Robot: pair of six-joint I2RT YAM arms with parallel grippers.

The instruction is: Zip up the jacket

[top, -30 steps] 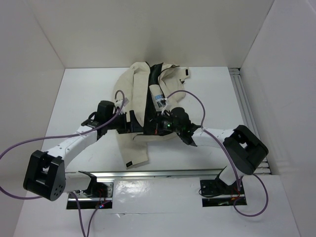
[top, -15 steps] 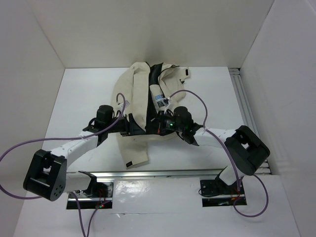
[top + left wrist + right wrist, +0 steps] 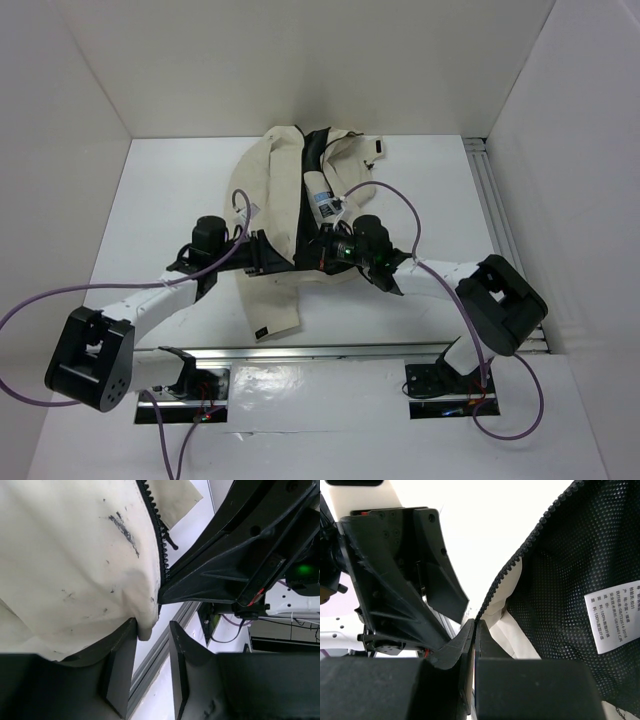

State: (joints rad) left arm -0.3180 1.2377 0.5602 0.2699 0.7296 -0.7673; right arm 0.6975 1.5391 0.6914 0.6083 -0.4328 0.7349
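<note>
While right fingers (image 3: 456, 652) pinch the jacket (image 3: 265, 175), left fingers (image 3: 120, 665) ajar, perhaps touching.

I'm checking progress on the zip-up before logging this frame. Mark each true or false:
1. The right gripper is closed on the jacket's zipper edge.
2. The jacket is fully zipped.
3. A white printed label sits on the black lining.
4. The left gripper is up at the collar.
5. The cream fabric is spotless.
1. True: the right gripper is shut on the zipper edge of the jacket.
2. False: the front lies open, with the black lining showing.
3. True: the label is on the mesh.
4. False: the left gripper is at the lower front edge, close to the right gripper.
5. False: dark smudges mark it.
</note>
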